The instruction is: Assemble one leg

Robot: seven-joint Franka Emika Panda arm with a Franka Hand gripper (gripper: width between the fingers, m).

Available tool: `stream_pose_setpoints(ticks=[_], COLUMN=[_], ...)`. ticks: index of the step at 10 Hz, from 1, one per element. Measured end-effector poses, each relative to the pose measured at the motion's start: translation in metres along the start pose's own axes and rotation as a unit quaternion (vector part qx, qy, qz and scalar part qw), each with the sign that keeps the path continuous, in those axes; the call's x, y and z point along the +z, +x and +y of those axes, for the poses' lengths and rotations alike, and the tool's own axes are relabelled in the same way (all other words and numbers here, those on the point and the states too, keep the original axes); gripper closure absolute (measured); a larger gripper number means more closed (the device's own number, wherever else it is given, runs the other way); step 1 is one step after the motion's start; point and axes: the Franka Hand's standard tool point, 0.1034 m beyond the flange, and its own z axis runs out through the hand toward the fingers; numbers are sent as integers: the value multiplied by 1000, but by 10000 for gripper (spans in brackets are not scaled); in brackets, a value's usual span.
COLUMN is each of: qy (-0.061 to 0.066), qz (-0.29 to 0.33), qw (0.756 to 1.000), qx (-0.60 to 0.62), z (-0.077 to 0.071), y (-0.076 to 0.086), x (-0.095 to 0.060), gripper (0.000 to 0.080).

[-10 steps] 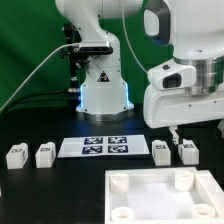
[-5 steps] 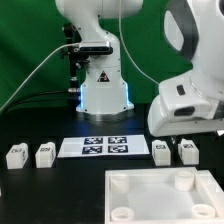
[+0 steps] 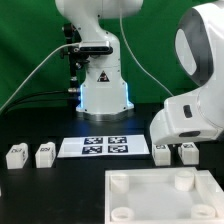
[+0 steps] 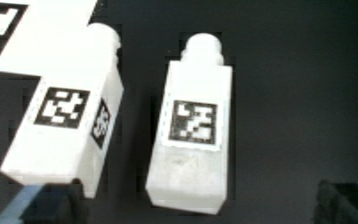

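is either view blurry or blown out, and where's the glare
wrist view: soft focus, the chunky white plastic leg block has smeared tag edges, and the claw is only dark blur at the frame edge. exterior view: sharper, evenly lit, no hard glare; the large white square panel looks washed out, and a blue glow sits at the arm base.

Robotics lab bench, as I see it from the remote station. Evidence: a white robot base [image 3: 100, 90] with a warning triangle sticker [image 3: 102, 76] stands at the back of a matte black table [image 3: 50, 195]. A green backdrop [image 3: 25, 40] closes off the scene behind it. Cables [image 3: 35, 75] run to the base. The marker board [image 3: 107, 147] lies flat on the table. The legs [image 3: 44, 154] each carry a printed black-and-white square tag, which I read as a camera-tracking setup.
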Motion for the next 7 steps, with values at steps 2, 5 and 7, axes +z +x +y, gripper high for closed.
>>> stream_pose_setpoints(ticks=[2,5,7], qy=[-1,-4,-4], qz=[2,-5,-6], qw=[1000,1000,1000], qx=[-1,1,0], z=[-1,-3,-3], y=[1,2,2], x=[16,30,31], gripper=[151,151,259])
